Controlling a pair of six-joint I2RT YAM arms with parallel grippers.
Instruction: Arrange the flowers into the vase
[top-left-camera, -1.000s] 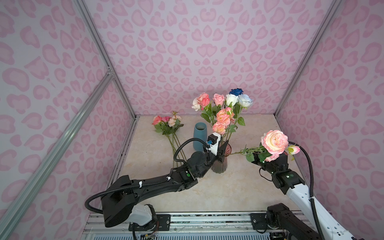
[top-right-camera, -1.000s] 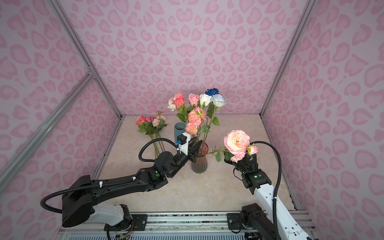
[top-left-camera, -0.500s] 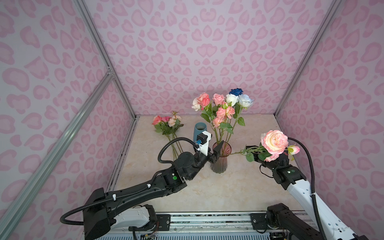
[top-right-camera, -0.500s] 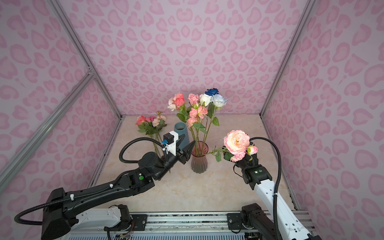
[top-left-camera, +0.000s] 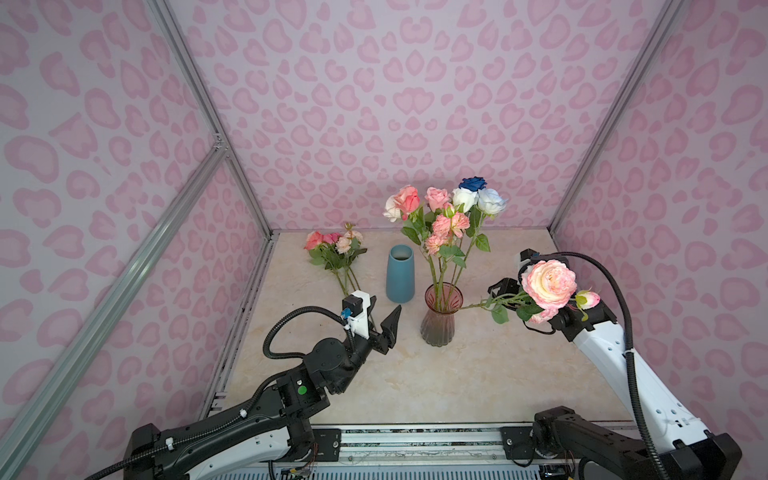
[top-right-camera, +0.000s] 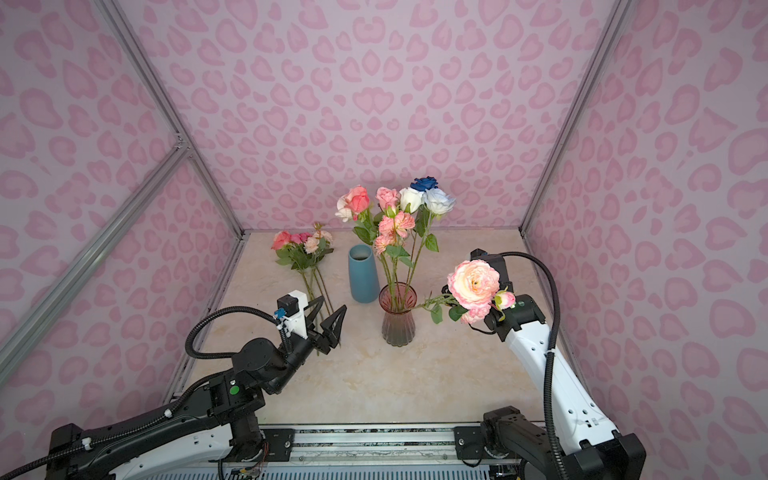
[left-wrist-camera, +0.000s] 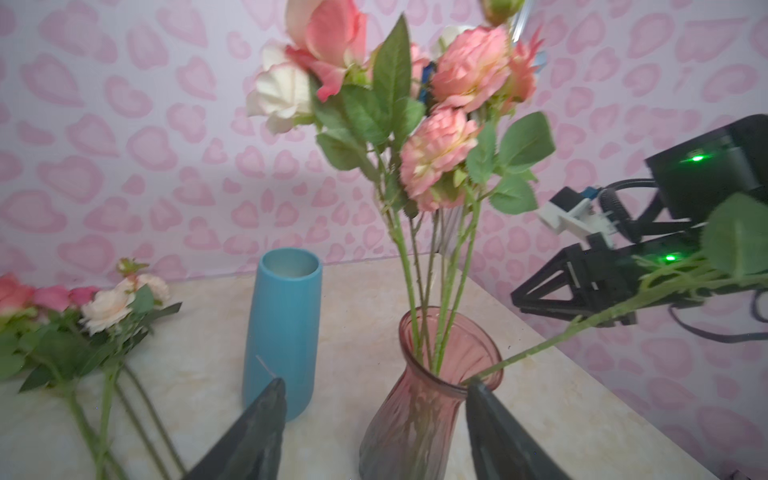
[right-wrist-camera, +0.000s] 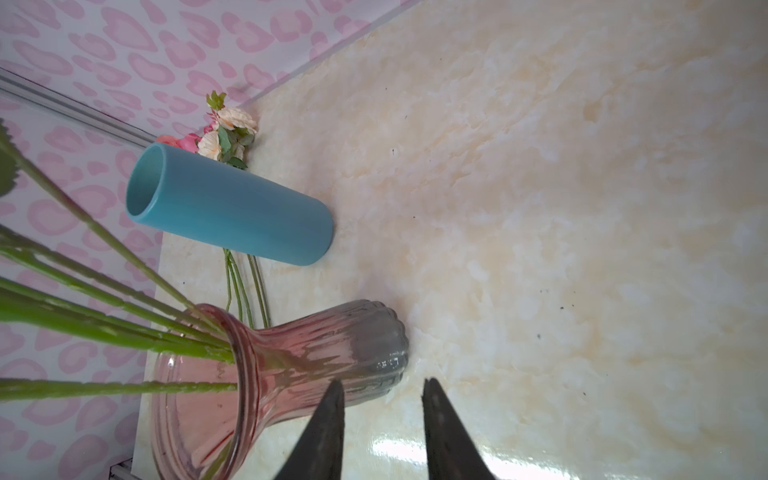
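Evidently the peony (top-left-camera: 548, 284) leaned right from the vase (top-left-camera: 438, 328) because it lay across the right gripper (right-wrist-camera: 382, 380), fingers spread empty, like the left gripper (top-right-camera: 333, 303) nearby.

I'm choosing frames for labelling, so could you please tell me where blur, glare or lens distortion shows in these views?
Left wrist view: blooms above the pink glass vase smeared soft; right wrist view: white glare on the marble tabletop, near stems out of focus; both top views: sharp, corners darkened, frame posts splayed by the wide lens.
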